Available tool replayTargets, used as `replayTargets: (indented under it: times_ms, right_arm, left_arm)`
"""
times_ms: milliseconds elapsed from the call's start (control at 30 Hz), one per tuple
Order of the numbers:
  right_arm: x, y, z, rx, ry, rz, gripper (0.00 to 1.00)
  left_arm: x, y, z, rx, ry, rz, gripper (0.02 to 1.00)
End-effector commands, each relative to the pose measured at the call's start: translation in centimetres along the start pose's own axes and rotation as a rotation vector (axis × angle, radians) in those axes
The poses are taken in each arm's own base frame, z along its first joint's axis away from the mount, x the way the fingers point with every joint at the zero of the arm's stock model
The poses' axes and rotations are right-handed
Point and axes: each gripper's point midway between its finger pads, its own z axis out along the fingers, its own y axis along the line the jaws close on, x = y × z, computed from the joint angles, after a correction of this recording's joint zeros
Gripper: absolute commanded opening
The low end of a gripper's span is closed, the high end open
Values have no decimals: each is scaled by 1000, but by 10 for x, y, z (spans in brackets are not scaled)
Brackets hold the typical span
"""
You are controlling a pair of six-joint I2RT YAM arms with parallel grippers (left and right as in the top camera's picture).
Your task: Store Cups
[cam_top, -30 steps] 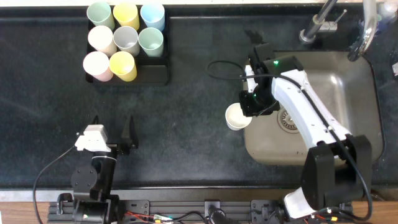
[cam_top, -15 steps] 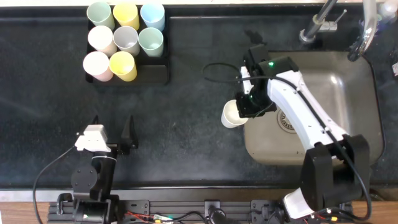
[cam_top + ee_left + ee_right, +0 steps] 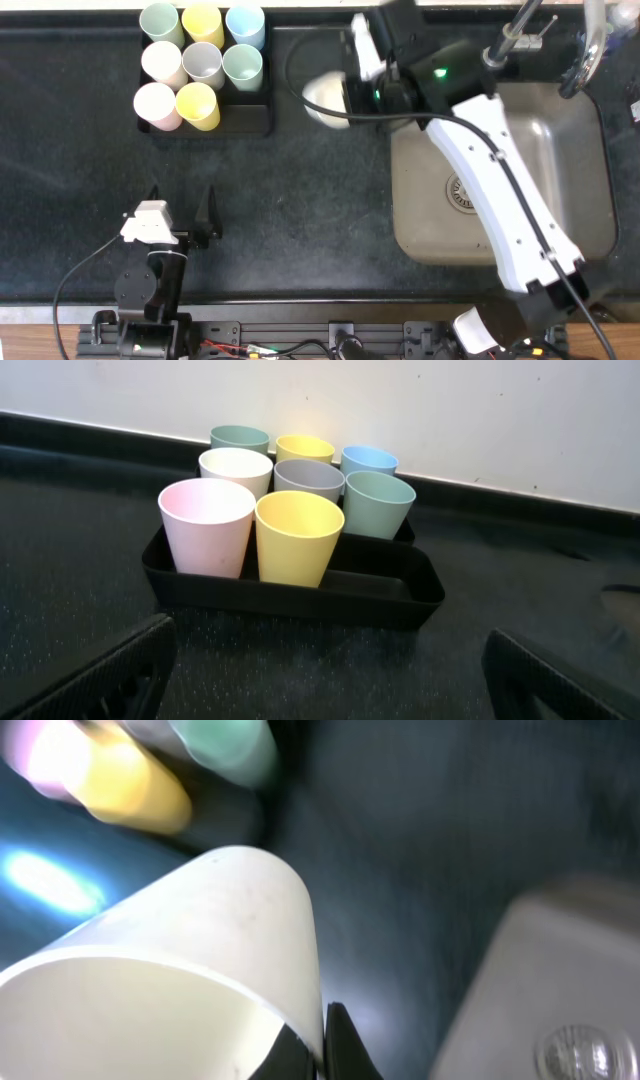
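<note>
A white plastic cup (image 3: 323, 98) is clamped at its rim in the right tool (image 3: 358, 92) — tilted, near the black cup-filled tray (image 3: 250, 123); the left tool (image 3: 182, 205) is seen open.

Right arm (image 3: 500, 190): white rounded shells, black joints.
Light (image 3: 437, 72): small green dot just behind the right fingers (image 3: 342, 1045).
Cable (image 3: 287, 60): thin, black, looping beside those fingers.
Left arm (image 3: 150, 275): black links, with a white block (image 3: 148, 222) behind its fingers.
Left fingers (image 3: 110, 670): black, tapering fins.
</note>
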Motion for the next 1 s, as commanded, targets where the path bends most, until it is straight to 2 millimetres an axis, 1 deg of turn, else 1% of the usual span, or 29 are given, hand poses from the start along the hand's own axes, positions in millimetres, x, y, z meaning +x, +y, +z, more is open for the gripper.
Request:
replayTargets:
  times_ms: [33, 100, 167, 233, 333, 433, 600, 800, 1000]
  right_arm:
    - [-40, 43, -35, -99, -162, 24, 40]
    - [-50, 61, -31, -156, -186, 12, 42]
    - [-53, 77, -21, -205, -182, 7, 42]
    - [-51, 90, -6, -237, -154, 2, 40]
    - [-41, 99, 22, -242, -87, 0, 40]
    - [-29, 101, 51, -231, -17, 4, 40]
    - [-18, 99, 90, -211, 52, 28, 42]
    - [-11, 92, 126, -163, 88, 52, 42]
    - [-4, 89, 155, -150, 122, 58, 45]
  left_arm:
    - [0, 1, 0, -2, -4, -7, 1000]
    - [0, 1, -1, -2, -4, -7, 998]
    - [0, 1, -1, -2, -4, -7, 1000]
    - [0, 1, -1, -2, -4, -7, 1000]
    - [0, 1, -1, -2, -4, -7, 1000]
    - [0, 1, 0, -3, -4, -7, 1000]
    - [0, 1, -1, -2, -4, -7, 1000]
    - [0, 1, 0, -2, -4, -7, 1000]
    - [0, 1, 0, -2, -4, -7, 1000]
